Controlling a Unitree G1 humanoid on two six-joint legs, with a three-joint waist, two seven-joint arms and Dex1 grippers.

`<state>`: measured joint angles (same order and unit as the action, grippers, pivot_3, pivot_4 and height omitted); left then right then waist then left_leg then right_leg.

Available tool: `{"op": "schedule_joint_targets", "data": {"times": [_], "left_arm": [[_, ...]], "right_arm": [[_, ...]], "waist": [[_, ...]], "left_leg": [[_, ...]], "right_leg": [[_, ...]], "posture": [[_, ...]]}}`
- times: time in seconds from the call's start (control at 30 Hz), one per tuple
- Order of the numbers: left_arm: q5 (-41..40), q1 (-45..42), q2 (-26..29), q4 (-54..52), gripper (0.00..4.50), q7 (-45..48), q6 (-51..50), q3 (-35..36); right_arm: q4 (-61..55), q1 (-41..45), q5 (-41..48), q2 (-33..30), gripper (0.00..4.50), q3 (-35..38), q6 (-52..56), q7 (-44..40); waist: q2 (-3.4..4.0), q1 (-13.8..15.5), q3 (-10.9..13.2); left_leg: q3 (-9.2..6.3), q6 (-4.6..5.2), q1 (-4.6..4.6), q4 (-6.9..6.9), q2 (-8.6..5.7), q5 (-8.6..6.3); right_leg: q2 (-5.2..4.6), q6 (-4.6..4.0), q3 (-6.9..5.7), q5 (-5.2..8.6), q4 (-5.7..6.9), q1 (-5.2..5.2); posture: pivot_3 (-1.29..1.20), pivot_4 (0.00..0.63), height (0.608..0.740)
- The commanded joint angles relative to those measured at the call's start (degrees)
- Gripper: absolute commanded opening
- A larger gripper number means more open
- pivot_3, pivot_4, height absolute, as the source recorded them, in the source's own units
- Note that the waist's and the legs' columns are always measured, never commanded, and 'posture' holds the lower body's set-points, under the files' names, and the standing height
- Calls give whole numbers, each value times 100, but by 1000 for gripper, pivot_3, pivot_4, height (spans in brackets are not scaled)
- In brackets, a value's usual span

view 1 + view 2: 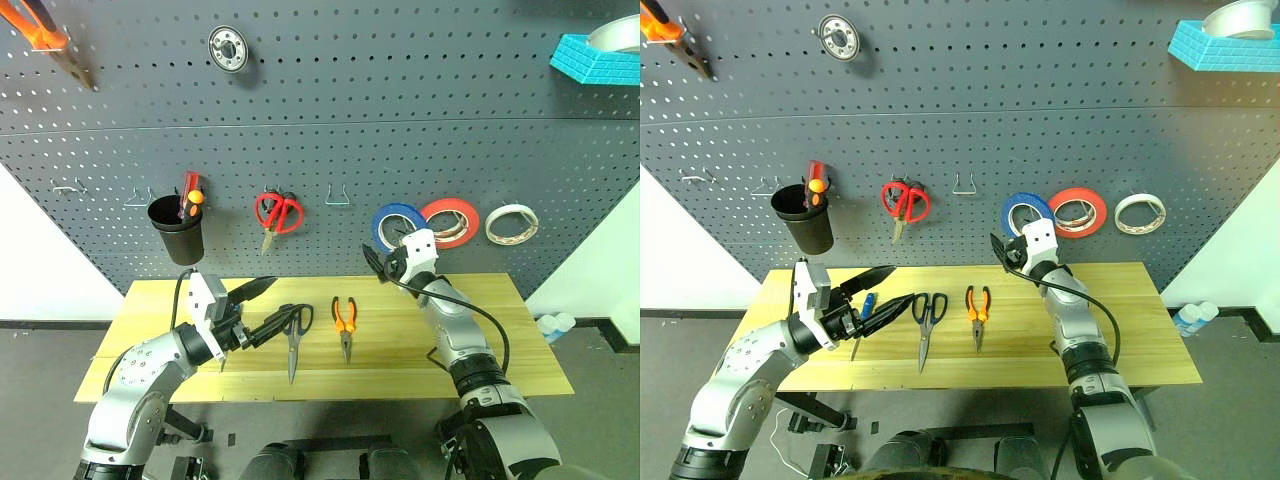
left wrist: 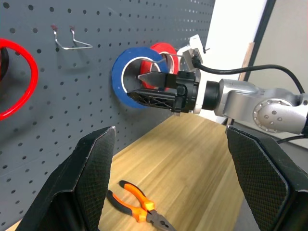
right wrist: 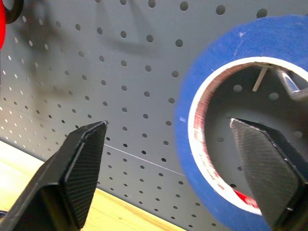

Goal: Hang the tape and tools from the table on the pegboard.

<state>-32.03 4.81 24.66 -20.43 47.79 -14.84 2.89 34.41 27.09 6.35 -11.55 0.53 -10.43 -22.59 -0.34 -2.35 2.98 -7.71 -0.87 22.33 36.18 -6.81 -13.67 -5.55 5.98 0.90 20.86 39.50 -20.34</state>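
The blue tape roll (image 3: 250,125) hangs on the pegboard (image 1: 320,150), one side of its ring between the right gripper (image 2: 147,86)'s spread jaws, apparently let go. It looks light and stiff; its rim suits a pinch. Left gripper (image 1: 262,305) is spread in the air, well above the counter with the dark-handled scissors (image 1: 294,335) and orange-handled pliers (image 1: 344,320).

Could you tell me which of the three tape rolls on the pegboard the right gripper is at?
The blue roll, leftmost of the three. The open right gripper has one finger through its core; the red roll and white roll hang further right.
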Motion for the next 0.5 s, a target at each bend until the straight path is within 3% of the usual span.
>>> {"op": "schedule_joint_targets", "data": {"times": [0.03,0.27,0.5], "left_arm": [[-85,-4,55,-205,3847,5,2,43],[-69,41,104,-175,3847,63,13,49],[-41,82,127,-2,3847,161,105,61]], "right_arm": [[-93,152,2,23,4141,36,-60,-40],[-633,-123,51,-90,4141,1,244,-255],[-1976,-875,164,-299,4141,-6,921,-479]], "waist": [[0,0,0],[0,9,0],[0,69,0]], "left_leg": [[0,0,0,0,0,0],[0,0,0,0,0,0],[0,1,0,0,0,-1]], "right_leg": [[0,0,0,0,0,0],[0,0,0,0,0,0],[-1,0,0,0,-1,0]], "posture": [[31,0,717],[30,0,717],[21,0,717]]}}
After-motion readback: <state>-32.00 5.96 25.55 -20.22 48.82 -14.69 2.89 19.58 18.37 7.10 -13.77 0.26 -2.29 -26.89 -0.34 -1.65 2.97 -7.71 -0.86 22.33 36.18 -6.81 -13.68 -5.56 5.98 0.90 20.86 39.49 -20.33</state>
